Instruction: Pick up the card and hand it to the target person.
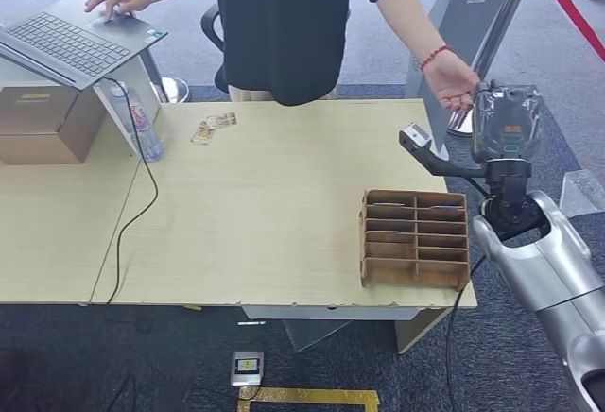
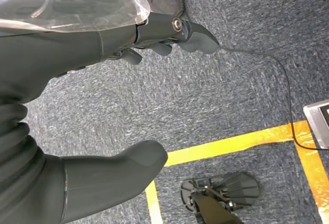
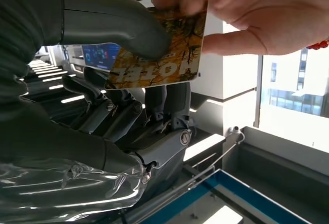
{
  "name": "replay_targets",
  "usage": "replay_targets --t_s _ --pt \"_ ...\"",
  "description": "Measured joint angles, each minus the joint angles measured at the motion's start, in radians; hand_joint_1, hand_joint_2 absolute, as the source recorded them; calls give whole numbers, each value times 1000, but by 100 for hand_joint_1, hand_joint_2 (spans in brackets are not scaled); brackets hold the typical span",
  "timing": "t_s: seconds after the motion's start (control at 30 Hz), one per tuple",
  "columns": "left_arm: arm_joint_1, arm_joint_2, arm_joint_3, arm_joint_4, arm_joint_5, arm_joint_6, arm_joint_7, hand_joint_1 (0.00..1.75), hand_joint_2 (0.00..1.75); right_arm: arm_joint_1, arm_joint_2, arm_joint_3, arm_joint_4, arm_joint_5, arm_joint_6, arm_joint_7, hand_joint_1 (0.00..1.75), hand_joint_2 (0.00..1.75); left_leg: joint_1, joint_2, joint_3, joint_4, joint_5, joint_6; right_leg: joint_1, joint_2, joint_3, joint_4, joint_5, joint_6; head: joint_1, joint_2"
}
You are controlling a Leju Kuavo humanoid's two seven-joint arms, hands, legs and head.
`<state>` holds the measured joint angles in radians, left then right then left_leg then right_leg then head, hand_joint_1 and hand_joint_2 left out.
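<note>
I am holding the card (image 3: 163,54) under the thumb of my right hand (image 3: 128,106) while the person's hand (image 3: 248,13) is pinching its far edge, so the card risks dropping beside the surface (image 1: 285,204) if I am releasing before that pinch is firm.

- Card (image 3: 163,54): orange-yellow with dark branch-like pattern and pale lettering.
- Right hand (image 3: 116,95): dark grey, under clear plastic wrap.
- Left hand (image 2: 97,106): dark grey.
- Table (image 1: 285,195): pale wood grain.
- Tray (image 1: 415,239): brown, compartmented.
- Person's shirt (image 1: 285,25): black.
- Bracelet (image 1: 435,55): red.
- Floor tape (image 2: 233,142): yellow on blue-grey carpet (image 2: 213,95).
</note>
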<state>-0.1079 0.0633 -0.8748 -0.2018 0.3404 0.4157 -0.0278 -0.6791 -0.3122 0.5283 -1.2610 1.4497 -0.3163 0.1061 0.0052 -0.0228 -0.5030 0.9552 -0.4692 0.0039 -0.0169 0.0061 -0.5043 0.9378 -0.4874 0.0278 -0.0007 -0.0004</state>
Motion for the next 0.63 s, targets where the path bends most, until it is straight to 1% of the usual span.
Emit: replay_targets --t_s 0.23,0.27,0.37,0.4,0.63 --pt "0 0 -6 0 -2 -1 1 0 175 -24 40 24 71 8 7 5 175 175 0 0 0 0 0 0 0 0 0 0 0 0 0 0" --pt "0 0 -8 0 -2 -1 2 0 175 -27 45 28 80 5 10 3 150 175 0 0 0 0 0 0 0 0 0 0 0 0 0 0" --pt "0 -1 -13 0 -2 -2 2 0 175 -33 55 37 101 -10 20 -4 21 175 0 0 0 0 0 0 0 0 0 0 0 0 0 0" --pt "0 -1 -13 0 -2 -3 2 0 175 -33 56 39 104 -16 23 -6 2 175 0 0 0 0 0 0 0 0 0 0 0 0 0 0" --pt "1 -1 -14 0 6 -5 2 0 175 -30 61 42 115 -88 40 -23 0 175 0 0 1 0 0 0 0 1 0 0 0 0 0 0"
